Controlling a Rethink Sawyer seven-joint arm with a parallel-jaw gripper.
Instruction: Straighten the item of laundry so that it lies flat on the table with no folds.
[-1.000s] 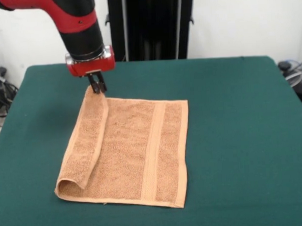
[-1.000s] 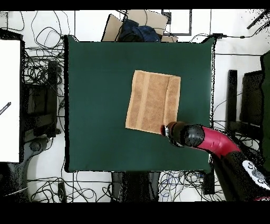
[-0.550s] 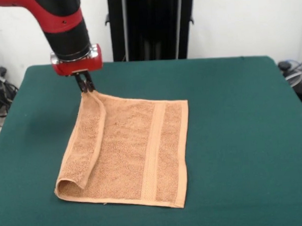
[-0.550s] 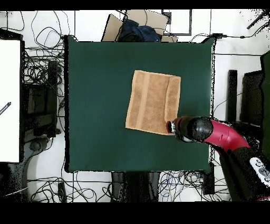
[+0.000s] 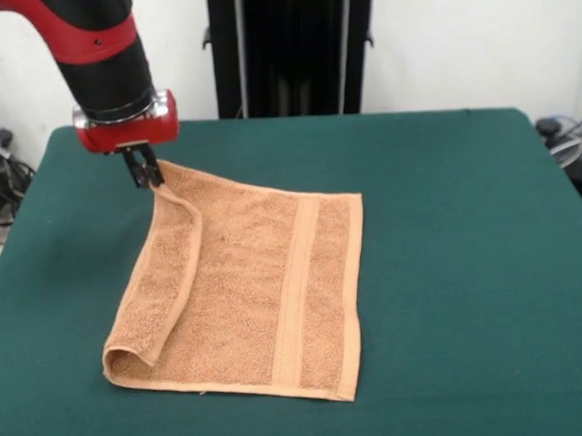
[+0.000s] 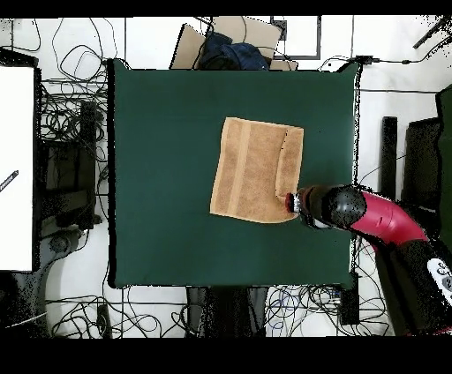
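Since the earlier frames the end effector has travelled outward, toward the left side of the front view, and it has pulled the far corner of the towel with it, so the folded flap is now opened wider at that end. Its two fingers are closed tight on that corner, and the corner is lifted a little above the surface.

From above, the towel lies somewhat right of the middle of the surface, and the end effector is at the towel's corner nearest to the robot.

As for progress, I judge the task as partly done. Most of the cloth, including the part with the woven band, lies flat already. What is left is the long strip on the left side in the front view: it is folded over the rest of the towel, narrow at the held corner and with a rounded roll at the near corner. The near end of the fold looks not opened at all. To finish, the whole strip must come outward and be laid down, and then the corner must be released.
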